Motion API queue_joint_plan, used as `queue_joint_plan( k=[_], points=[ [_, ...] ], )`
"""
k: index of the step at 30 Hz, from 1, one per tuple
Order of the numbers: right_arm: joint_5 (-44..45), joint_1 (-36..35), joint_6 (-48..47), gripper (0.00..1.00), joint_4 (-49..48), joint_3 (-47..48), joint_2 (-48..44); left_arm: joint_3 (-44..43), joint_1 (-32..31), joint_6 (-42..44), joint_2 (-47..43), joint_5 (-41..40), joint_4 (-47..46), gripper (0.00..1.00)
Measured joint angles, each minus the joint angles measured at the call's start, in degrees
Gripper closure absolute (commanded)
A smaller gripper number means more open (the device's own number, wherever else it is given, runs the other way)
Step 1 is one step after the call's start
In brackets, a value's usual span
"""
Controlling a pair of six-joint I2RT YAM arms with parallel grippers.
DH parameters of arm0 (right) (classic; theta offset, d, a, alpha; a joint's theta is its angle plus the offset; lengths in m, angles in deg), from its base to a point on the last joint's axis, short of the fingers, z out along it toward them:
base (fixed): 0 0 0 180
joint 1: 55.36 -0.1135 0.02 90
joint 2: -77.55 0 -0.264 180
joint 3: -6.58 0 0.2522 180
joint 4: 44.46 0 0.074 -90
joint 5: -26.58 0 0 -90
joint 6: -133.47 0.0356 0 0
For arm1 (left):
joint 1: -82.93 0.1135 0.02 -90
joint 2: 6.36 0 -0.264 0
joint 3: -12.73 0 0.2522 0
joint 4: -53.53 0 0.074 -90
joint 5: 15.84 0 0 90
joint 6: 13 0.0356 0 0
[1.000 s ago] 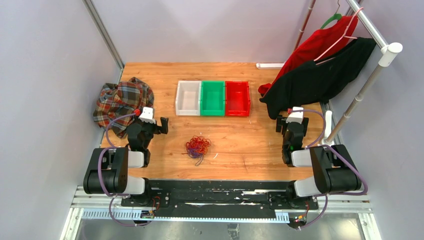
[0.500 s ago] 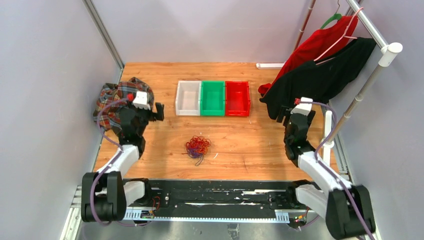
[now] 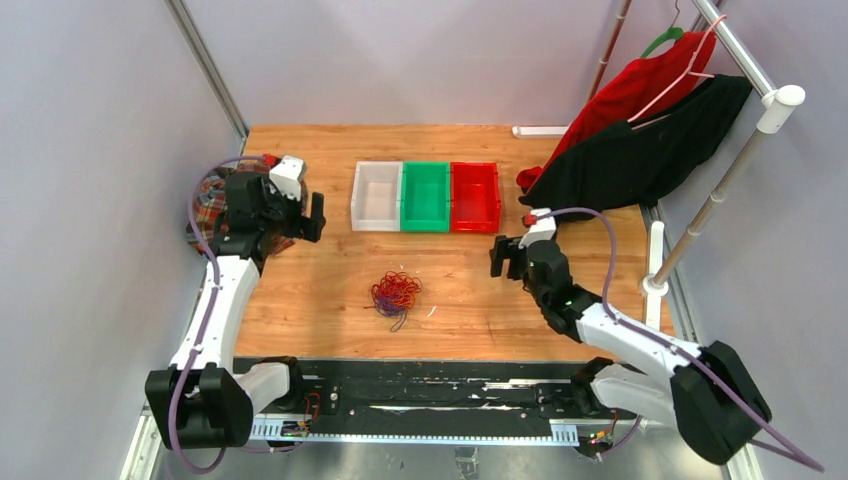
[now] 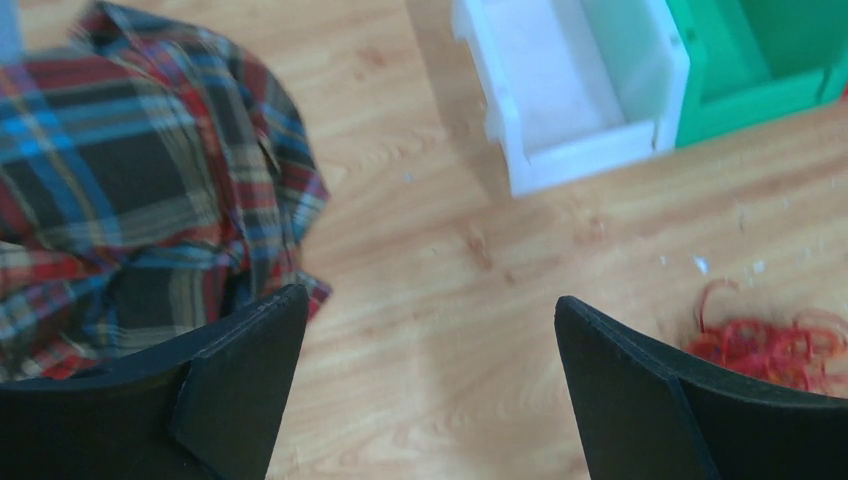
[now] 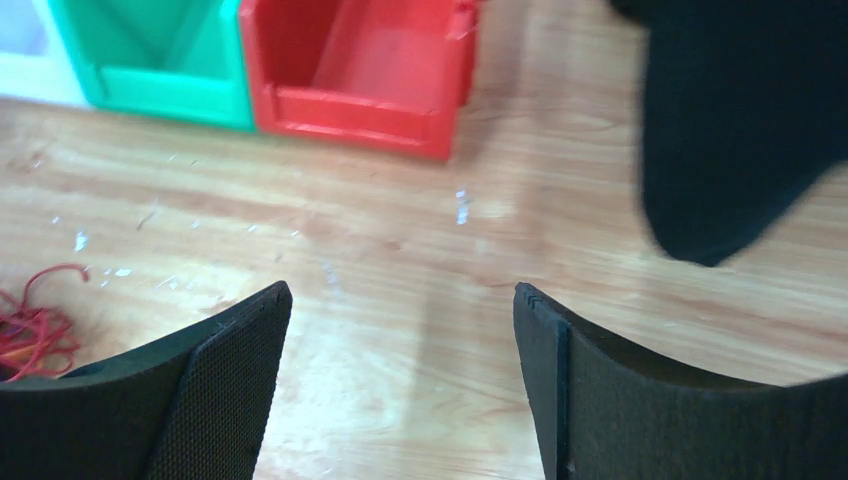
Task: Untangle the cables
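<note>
The cables (image 3: 396, 293) lie in one tangled clump of red, orange and dark purple strands on the wooden table, near its front middle. The clump's red strands show at the right edge of the left wrist view (image 4: 775, 340) and at the left edge of the right wrist view (image 5: 35, 325). My left gripper (image 3: 312, 216) hangs open above the table's left side, well up and left of the clump. My right gripper (image 3: 503, 258) is open too, to the right of the clump, nothing between its fingers.
A white bin (image 3: 377, 196), a green bin (image 3: 425, 196) and a red bin (image 3: 474, 196) stand in a row behind the clump. A plaid cloth (image 3: 215, 205) lies at the table's left edge. Red and black garments (image 3: 640, 140) hang from a rack at the right.
Both arms have risen. The left gripper rose almost straight up near the plaid cloth's edge. The right gripper swung left, toward the table's middle. The clump has not moved.
</note>
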Motion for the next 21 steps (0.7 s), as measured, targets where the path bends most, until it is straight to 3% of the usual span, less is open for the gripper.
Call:
queue_joint_plan(
  k=[3,10,21],
  points=[
    [-2.1,-3.1,1.8,0.19,0.7,1.4,5.0,-0.3,0.0,2.6,0.0,2.7,6.5,0.02],
    [2.6,-18.4,2.6,0.18,10.7,17.2,22.9,-0.3,0.0,7.1,2.0,10.8,15.3,0.02],
    [-4.9,-17.1,2.0,0.18,12.0,23.6,31.3,-0.3,0.0,10.7,5.6,22.8,18.6,0.02]
  ],
)
